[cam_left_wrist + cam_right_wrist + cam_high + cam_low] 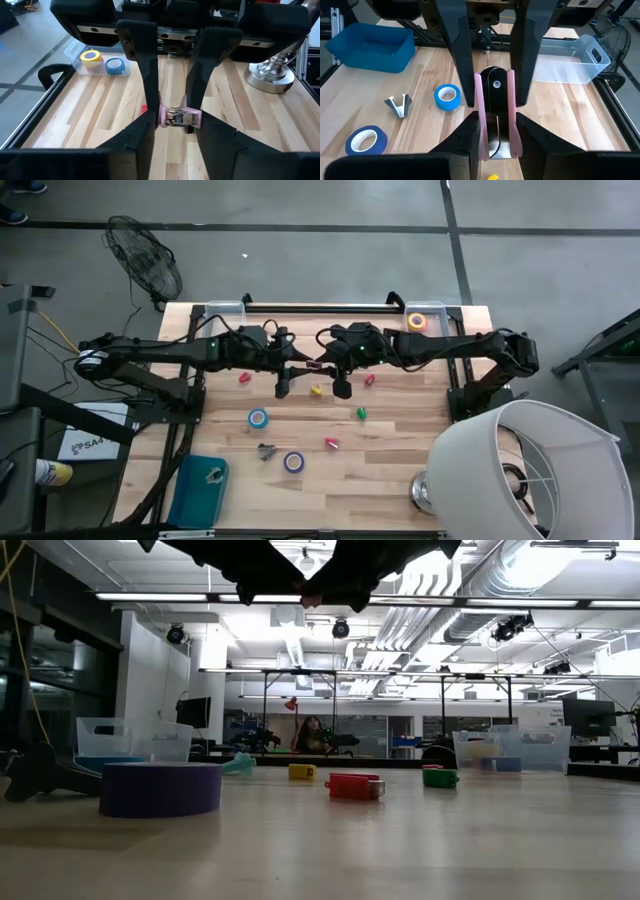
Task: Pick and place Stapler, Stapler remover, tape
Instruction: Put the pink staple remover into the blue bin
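Centrally, above the bench (400, 480) and lifted clear of it: held stapler (180, 117) remover, pink, between the two arms.
- Right gripper (496, 122): fingers clamped on the two pink sides of the held stapler remover.
- Left gripper (175, 120): fingers closed in against the two ends of the same stapler remover.

Containers, three:
- Clear bin (432, 311), upper right corner of the bench in the high view. Contents: yellow tape (91, 56) and pale blue tape (115, 65), side by side.
- Second clear bin (590, 55), upper left corner.
- Blue bin (198, 498), lower left edge. Contents: one small grey item (213, 474), kind not discernible.

Loose on the bench:
- Tape rolls, two: blue tape (258, 418) and purple tape (293, 462), both lying flat, apart from each other.
- Small staplers, five: left red stapler (243, 378), yellow stapler (316, 390), right red stapler (369, 380), green stapler (361, 413), loose pink stapler (331, 444). None touching another.
- Stapler remover (266, 450), one, between the two loose tape rolls.

Totals: tape rolls, four; staplers, five; stapler removers, two, counting the one gripped.
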Controlling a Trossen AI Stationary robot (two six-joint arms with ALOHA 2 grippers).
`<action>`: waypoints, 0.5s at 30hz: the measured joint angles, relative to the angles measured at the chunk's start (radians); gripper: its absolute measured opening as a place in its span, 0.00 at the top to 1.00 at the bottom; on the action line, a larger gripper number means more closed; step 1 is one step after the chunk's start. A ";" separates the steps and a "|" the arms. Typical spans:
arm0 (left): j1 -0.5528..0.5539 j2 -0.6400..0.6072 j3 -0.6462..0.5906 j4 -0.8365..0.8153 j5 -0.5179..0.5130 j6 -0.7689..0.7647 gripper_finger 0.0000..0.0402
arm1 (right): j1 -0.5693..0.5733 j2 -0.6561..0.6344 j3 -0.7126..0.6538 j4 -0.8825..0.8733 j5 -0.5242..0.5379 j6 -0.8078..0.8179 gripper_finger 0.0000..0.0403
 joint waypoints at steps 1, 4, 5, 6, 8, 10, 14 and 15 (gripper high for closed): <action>0.000 0.000 0.000 0.000 0.000 0.000 0.70 | 0.000 0.000 0.000 0.000 0.000 0.000 0.78; 0.000 0.000 0.000 0.001 -0.004 0.004 0.75 | 0.000 0.000 0.000 -0.003 0.000 0.002 0.78; 0.000 0.000 0.000 0.002 -0.005 0.009 0.76 | 0.000 0.000 0.000 -0.003 0.000 0.003 0.78; 0.000 0.000 0.000 0.003 -0.005 0.010 0.77 | 0.000 0.000 0.000 -0.003 -0.001 0.004 0.78; 0.000 0.000 0.000 0.004 -0.005 0.010 0.78 | 0.000 0.000 0.000 -0.005 -0.005 0.004 0.78; 0.000 0.001 0.000 0.004 -0.005 0.009 0.78 | 0.000 0.000 0.000 -0.009 -0.007 0.004 0.78; 0.000 0.001 0.000 0.006 -0.007 0.002 0.73 | 0.000 0.000 0.000 -0.014 -0.019 -0.002 0.78; 0.000 0.001 0.000 0.006 -0.006 0.001 0.72 | 0.000 0.000 0.000 -0.015 -0.024 -0.005 0.78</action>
